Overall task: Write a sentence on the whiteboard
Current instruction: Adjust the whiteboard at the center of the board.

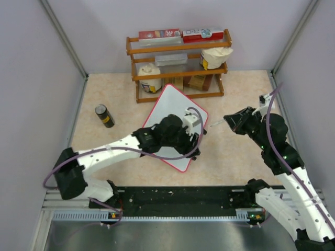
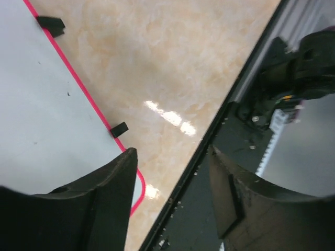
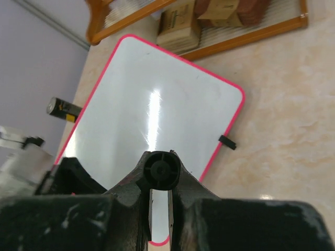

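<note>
**Mid-table: a bare board, a pen poised beside it**

At the middle of the table point(image 1: 235, 157) the whiteboard point(image 1: 168, 104) lies flat and turned cornerwise, its far corner close to the wooden shelf point(image 1: 178, 48). A dark can point(image 1: 104, 116) stands off to its left.

The worry, to my eye, is that the board will skate. It looks loose on a glossy tabletop, so pen pressure could push or swivel it and smear the strokes. The left gripper point(image 2: 171, 154) has its jaws standing apart with nothing between them. One finger point(image 2: 104, 193) lies over the board's near corner, but it is well above it and does not press down. The left arm also lies across the near part of the panel, so a long line could run into it.

The right gripper point(image 1: 234, 123) is clamped on a marker point(image 3: 162, 170), just right of the board and clear of it. Whether the marker is capped I cannot tell. Held by its end, it might tilt under load.

The board itself is plain white inside a thin red frame with rounded corners. Two small black tabs point(image 2: 119, 129) sit on its right edge and a streak of glare runs across it. No lettering shows, only a few faint specks.
</note>
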